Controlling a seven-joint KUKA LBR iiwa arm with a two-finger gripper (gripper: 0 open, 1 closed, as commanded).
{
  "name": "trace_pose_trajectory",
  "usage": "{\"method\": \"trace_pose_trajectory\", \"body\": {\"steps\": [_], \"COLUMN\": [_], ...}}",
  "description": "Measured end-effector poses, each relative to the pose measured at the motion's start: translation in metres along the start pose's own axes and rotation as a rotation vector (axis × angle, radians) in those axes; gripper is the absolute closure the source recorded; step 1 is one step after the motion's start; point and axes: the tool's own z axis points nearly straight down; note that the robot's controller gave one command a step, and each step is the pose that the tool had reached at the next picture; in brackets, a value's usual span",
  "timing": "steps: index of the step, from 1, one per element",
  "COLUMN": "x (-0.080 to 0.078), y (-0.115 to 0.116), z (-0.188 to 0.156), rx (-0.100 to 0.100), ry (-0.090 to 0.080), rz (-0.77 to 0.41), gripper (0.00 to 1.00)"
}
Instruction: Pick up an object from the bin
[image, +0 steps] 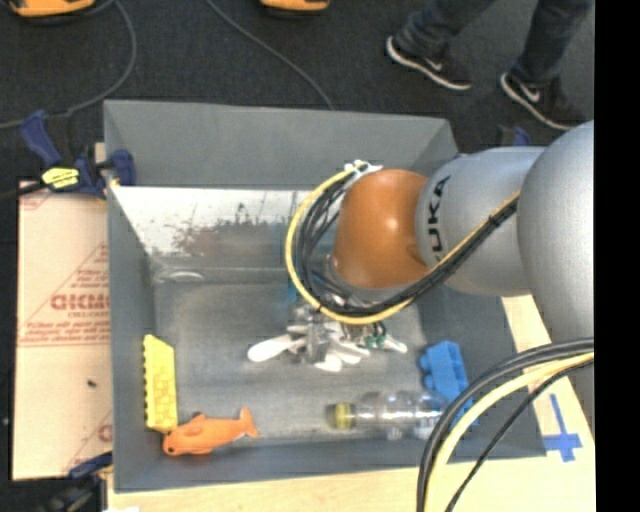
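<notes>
End effector (318, 338) sits in the heap of white pieces (272, 350) right beneath it, spread or pinching I cannot tell, and that tangle could slip free or snag together.

Dark floor (215, 45) under somebody's two black sneakers (430, 57).
</notes>
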Motion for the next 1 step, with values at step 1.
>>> {"method": "trace_pose_trajectory", "body": {"steps": [1], "x": [0.0000], "y": [0.0000], "z": [0.0000], "rx": [0.000], "ry": [0.000], "rz": [0.001], "gripper": [1.00]}}
